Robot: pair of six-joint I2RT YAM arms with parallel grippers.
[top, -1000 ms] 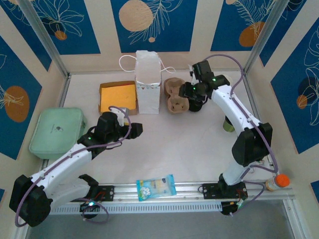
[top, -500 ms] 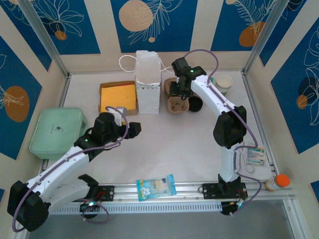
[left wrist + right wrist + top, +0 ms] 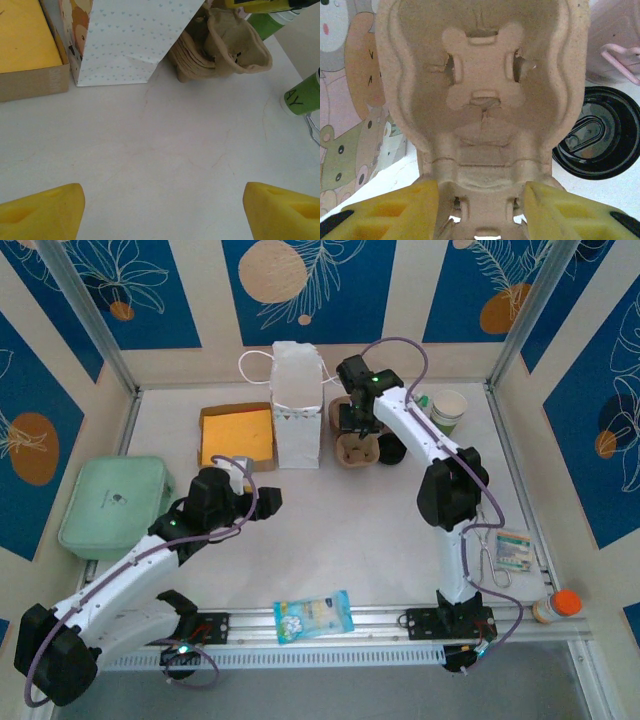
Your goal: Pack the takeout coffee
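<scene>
At twelve o'clock on the white table point(image 3: 330, 530), the right gripper point(image 3: 481, 200) hovers part open over the waist of the brown pulp cup carrier point(image 3: 482, 75), the green-patterned, white-rimmed paper coffee cup point(image 3: 447, 410) standing apart at its three o'clock, while the left gripper point(image 3: 162, 192) hangs spread wide.

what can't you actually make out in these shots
- Top view: the right arm covers the far half of the carrier.
- Right wrist view: how high the fingers of the right gripper hover over the carrier is unclear, because the bottom edge cuts them off.
- Right wrist view: the pink cup is cut by the top right corner, so its contents are unseen.
- Left wrist view: a green cup is cut by the right edge, with most of it out of frame.
</scene>
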